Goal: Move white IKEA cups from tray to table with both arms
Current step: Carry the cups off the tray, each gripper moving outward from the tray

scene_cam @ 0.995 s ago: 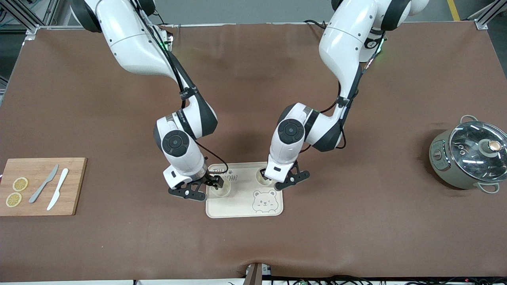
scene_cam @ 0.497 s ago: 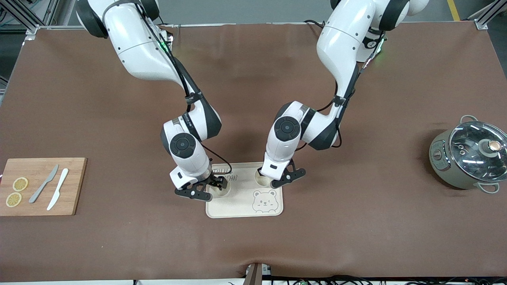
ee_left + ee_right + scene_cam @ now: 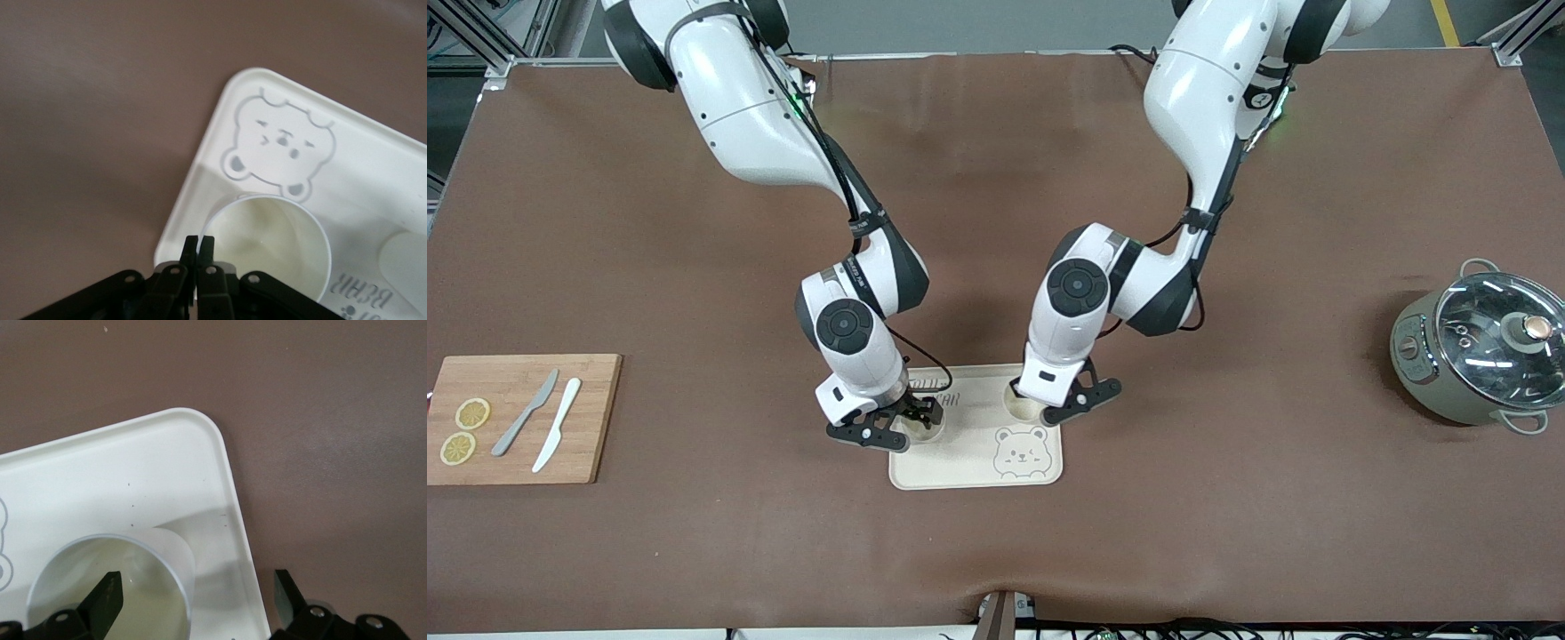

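Cream tray (image 3: 960,471) reads "BEAR"; left hand (image 3: 199,248) closed, right hand (image 3: 197,597) open over cups (image 3: 1024,409).

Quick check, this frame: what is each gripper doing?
Left gripper: shut on the rim of a cup standing on the tray.
Right gripper: open, fingers straddling the other cup's wall.

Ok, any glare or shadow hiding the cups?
Front view: glare only on the pot lid; the left gripper and right gripper partly cover both cups on the tray. Left wrist view: its cup evenly lit. Right wrist view: its cup shadows the tray.
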Controlling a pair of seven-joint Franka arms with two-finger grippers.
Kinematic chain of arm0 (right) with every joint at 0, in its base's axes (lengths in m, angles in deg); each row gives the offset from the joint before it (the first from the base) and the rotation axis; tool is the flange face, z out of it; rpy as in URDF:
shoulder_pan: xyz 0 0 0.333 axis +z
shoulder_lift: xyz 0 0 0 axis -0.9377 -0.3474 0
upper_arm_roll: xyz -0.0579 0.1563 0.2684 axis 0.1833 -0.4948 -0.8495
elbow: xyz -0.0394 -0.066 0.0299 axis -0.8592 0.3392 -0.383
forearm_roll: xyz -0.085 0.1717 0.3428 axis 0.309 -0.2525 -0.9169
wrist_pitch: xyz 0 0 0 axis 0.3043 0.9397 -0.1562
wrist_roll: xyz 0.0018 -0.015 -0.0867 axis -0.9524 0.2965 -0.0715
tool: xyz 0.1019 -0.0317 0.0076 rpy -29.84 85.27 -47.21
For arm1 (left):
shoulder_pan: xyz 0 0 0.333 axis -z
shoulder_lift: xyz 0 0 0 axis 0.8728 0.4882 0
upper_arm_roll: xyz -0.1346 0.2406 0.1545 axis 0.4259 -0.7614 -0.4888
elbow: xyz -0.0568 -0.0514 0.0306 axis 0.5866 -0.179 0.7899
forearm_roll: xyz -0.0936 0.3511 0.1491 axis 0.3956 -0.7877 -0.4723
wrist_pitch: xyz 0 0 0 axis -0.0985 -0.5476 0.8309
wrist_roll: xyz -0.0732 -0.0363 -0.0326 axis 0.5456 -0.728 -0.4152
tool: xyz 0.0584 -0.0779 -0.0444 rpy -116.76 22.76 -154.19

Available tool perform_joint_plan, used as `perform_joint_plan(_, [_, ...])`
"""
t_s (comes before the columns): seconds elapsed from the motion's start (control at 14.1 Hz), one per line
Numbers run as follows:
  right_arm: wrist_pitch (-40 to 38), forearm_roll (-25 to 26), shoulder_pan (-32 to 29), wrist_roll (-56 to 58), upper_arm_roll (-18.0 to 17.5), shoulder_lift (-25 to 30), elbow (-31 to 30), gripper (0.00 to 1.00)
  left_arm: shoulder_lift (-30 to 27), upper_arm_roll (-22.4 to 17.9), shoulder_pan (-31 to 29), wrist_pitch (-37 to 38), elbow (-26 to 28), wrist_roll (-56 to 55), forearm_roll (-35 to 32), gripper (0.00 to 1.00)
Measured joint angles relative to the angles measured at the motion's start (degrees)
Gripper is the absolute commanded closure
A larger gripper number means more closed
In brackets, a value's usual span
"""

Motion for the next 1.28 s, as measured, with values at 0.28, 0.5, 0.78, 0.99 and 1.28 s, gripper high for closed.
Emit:
perform_joint_plan(0.28, [0.24,0.00,0.02,-0.03,0.02,-0.07,0.00,0.54,-3.89,-4.02,-1.13,7.42,-0.10,0.00,0.00,1.00])
perform_joint_plan(0.5, [0.25,0.00,0.01,-0.12,0.09,-0.07,0.00,0.83,-5.78,-8.08,-1.53,10.63,-0.10,0.00,0.00,1.00])
perform_joint_plan(0.78, [0.28,-0.01,0.01,-0.26,0.26,-0.09,0.01,1.00,-5.89,-13.79,-1.81,12.84,0.15,3.00,-0.02,1.00])
perform_joint_plan(0.99, [0.34,-0.01,0.01,-0.31,0.26,-0.08,0.02,1.00,-5.90,-15.97,-4.24,13.38,0.28,7.85,-0.02,1.00])
perform_joint_plan(1.28, [0.34,-0.01,-0.02,-0.32,0.48,-0.09,0.25,1.00,-5.92,-15.96,-10.35,13.42,0.38,17.72,0.02,1.00])
